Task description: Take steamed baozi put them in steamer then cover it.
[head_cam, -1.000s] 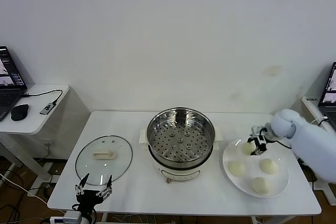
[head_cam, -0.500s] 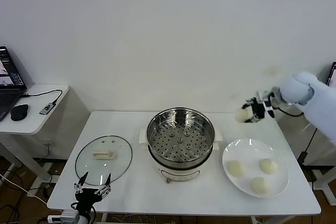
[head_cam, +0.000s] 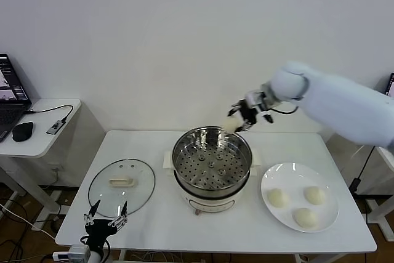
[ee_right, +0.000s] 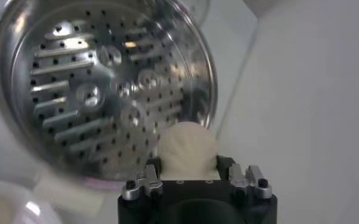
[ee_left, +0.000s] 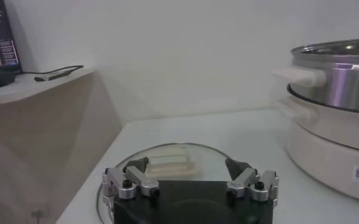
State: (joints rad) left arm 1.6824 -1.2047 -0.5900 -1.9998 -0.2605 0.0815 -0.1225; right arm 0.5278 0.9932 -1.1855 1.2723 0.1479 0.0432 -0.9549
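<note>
Bright even light; glare on steamer (ee_right: 100,91); wrist views soft.

Main surface (head_cam: 154,214): white, rectangular, set against a plain white wall (head_cam: 184,41).

White round plate (head_cam: 326,214) at 3 o'clock on the surface, flat, near the right edge.

Side table (head_cam: 43,140): white, at 9 o'clock of the main surface, well apart from it. On it:
- open laptop (head_cam: 9,93), screen lit, at the far left edge, partly cut off
- black mouse (head_cam: 23,131) just beside the laptop
- small dark device (head_cam: 55,127) with a black cable (head_cam: 52,109) looping toward the laptop

Loose cables (head_cam: 18,223) on the floor below the side table.
</note>
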